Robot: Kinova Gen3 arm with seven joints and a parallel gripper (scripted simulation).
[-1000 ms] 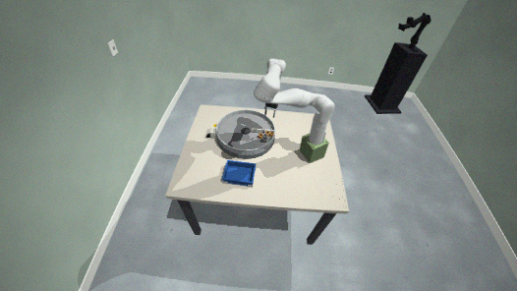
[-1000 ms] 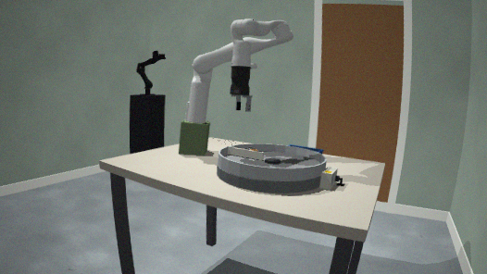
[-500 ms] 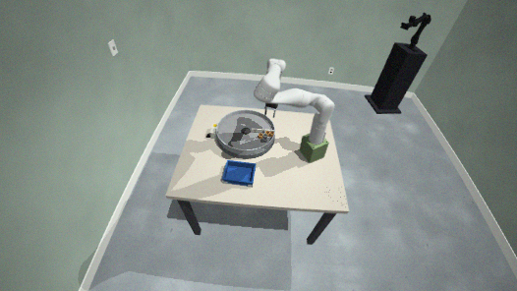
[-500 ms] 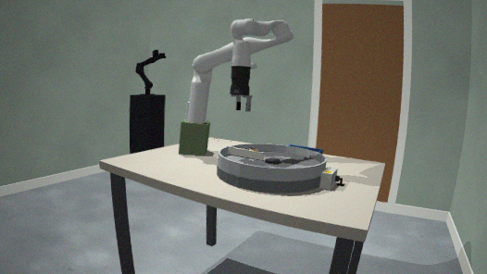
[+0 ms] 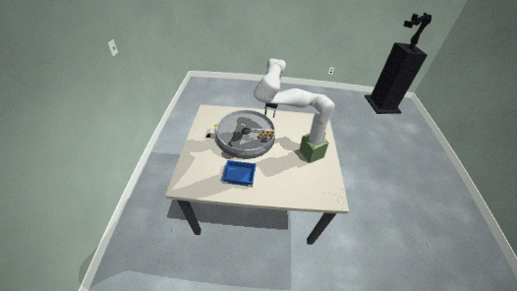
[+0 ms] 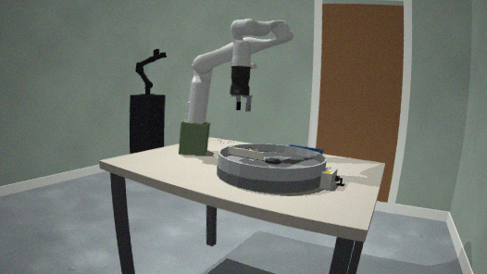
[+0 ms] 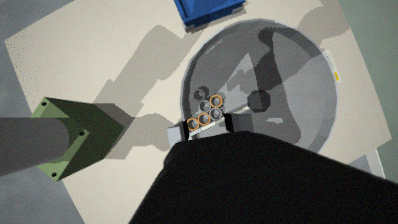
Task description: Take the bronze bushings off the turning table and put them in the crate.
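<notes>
In the top view, the turning table sits toward the far edge of the surface, its raised rim making a wall all round. The blue crate lies at its 6 o'clock, set apart from the rim by a narrow strip, with more room between crate and near edge. The green pedestal stands at about 4 o'clock, well apart from the rim, and a small white box is just beside the rim at 9 o'clock. A thin pale bar runs from the central hub toward 3 o'clock. The wrist view shows three bronze bushings and three grey rings, apparently steel bushings, one dim in shadow; all six are clustered on the turning table, between 3 and 4 o'clock in the top view. The fingers are spread and released, pointing down, well above the surface.
</notes>
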